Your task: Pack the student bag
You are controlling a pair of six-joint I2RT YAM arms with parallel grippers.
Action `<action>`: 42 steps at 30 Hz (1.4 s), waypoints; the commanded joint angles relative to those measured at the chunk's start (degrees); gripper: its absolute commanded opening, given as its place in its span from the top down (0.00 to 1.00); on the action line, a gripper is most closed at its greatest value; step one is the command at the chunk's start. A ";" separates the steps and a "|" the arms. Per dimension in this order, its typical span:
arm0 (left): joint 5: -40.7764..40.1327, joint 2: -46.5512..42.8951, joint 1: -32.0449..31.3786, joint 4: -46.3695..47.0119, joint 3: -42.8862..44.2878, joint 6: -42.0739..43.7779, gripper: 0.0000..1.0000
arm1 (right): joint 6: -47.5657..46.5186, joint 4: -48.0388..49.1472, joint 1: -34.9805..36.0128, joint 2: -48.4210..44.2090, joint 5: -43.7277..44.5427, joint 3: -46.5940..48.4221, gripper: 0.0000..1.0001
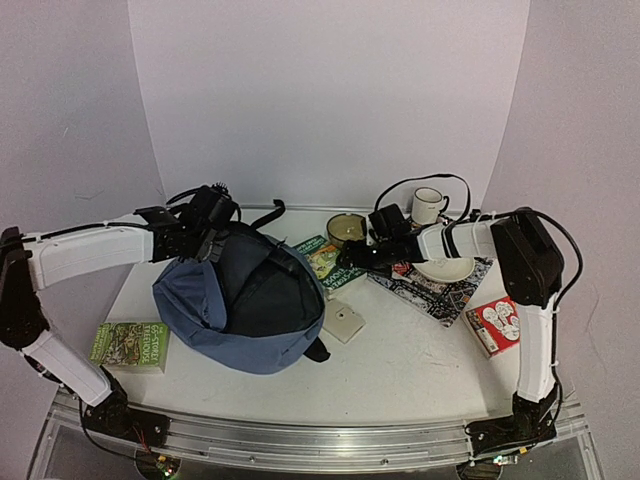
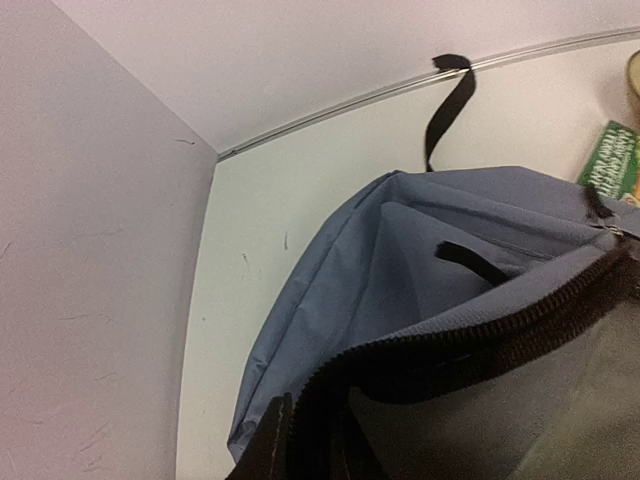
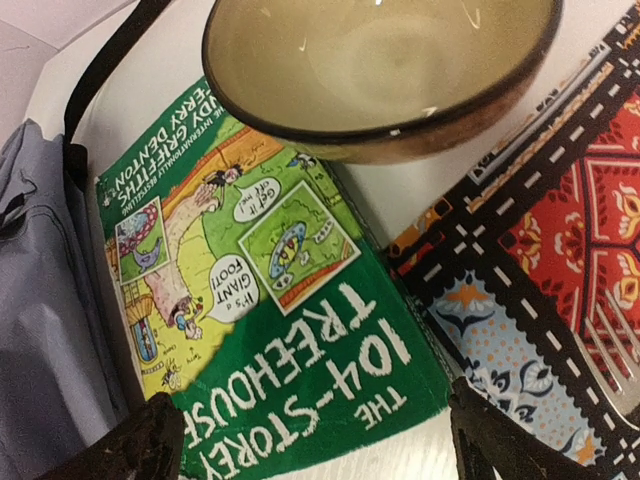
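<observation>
book (image 3: 300, 330) reads "THE 104-STOREY TREEHOUSE" | bag (image 1: 240, 300) left-centre on white counter (image 1: 400, 370), pale walls (image 1: 330, 90) | right hand (image 3: 315, 405) wide open over book, empty | left hand (image 1: 212, 243) at bag's far edge, opening unclear

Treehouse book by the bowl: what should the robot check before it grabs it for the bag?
1. Right gripper open: ok.
2. 104-Storey Treehouse book in line with the open jaws: ok.
3. Book clear of the brown bowl: cannot tell; the rim overlaps its corner.
4. Student bag unzipped: ok.
5. Left gripper gripping the bag's mouth: cannot tell.
</observation>
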 commanded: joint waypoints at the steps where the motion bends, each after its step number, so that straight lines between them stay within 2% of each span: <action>1: -7.70 7.26 4.06 2.31 3.72 0.15 0.84 | -3.32 -2.27 -0.30 3.89 1.11 5.64 0.07; 7: -11.75 14.65 8.27 1.97 4.95 -2.98 0.68 | -5.19 -3.85 -0.79 6.47 2.34 7.43 0.02; 12: -15.29 18.33 11.30 -2.18 6.53 -8.53 0.40 | -6.60 -4.86 -0.84 9.62 -2.07 9.03 0.02; 15: -15.16 18.02 11.61 -5.33 7.76 -12.61 0.30 | -6.85 -4.94 -0.82 9.65 -6.22 8.26 0.07; 22: -8.12 11.31 11.49 -7.49 8.40 -16.01 0.13 | -5.75 -2.27 -0.76 5.76 -13.82 3.75 0.18; 30: -1.90 2.16 11.53 -9.83 11.26 -17.11 0.09 | -2.39 2.47 -0.57 3.47 -18.76 -0.79 0.30; 36: 18.46 -1.35 10.73 -9.23 13.06 -21.10 0.17 | 1.35 6.32 -0.51 3.26 -20.17 -3.59 0.34; 39: 25.08 0.11 7.44 -7.87 13.77 -22.68 0.22 | 2.72 7.29 -0.54 3.23 -19.72 -4.55 0.34; 42: 25.88 2.78 2.00 -7.02 15.57 -23.72 0.24 | 3.62 8.15 -0.51 2.98 -19.17 -5.74 0.34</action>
